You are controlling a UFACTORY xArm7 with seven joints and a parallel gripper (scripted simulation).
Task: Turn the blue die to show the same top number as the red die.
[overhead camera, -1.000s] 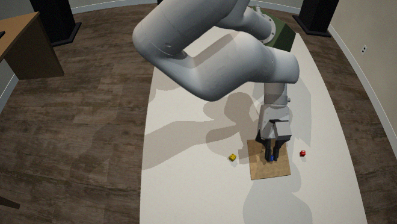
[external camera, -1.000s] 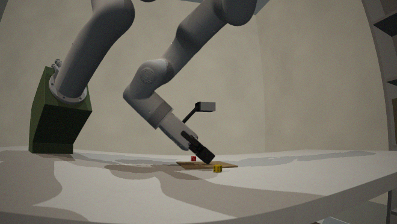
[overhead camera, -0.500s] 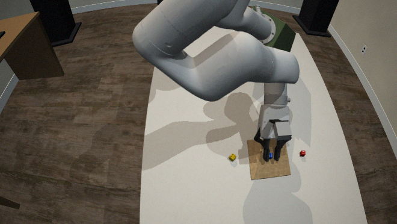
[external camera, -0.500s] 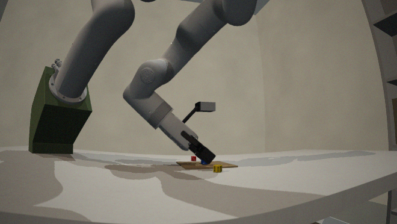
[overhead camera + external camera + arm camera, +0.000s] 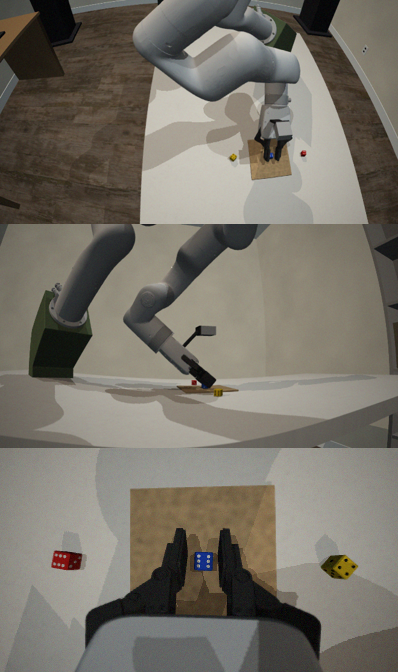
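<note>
Nearest in the exterior view is the front edge of the broad white table (image 5: 187,192) (image 5: 120,416) (image 5: 30,478), with patches of shadow across its top. Beyond it a small yellow die with black pips (image 5: 233,157) (image 5: 217,392) (image 5: 339,567) sits directly on the table, just beside the mat, turned at an angle to it and showing six pips on a side face. Next comes the thin, square, tan-brown mat (image 5: 271,173) (image 5: 227,389) (image 5: 150,508), flat on the table. The small blue die with white pips (image 5: 271,155) (image 5: 204,386) (image 5: 203,561) is on the mat, well inside its edges; the face towards the wrist camera shows six. The black-fingered gripper (image 5: 272,159) (image 5: 211,385) (image 5: 202,541) reaches down at a slant with its fingers parted, one on either side of the blue die; there is a gap on both sides, so it holds nothing. Past the mat, on the table, lies a small red die with white pips (image 5: 303,153) (image 5: 193,382) (image 5: 66,560), with a six-pip face visible in the wrist view. The light grey jointed arm (image 5: 229,69) (image 5: 151,302) arches above, rising from a dark green angular pedestal (image 5: 284,34) (image 5: 37,344) on the table. Farthest back stands a plain beige wall (image 5: 365,24) (image 5: 235,350).
</note>
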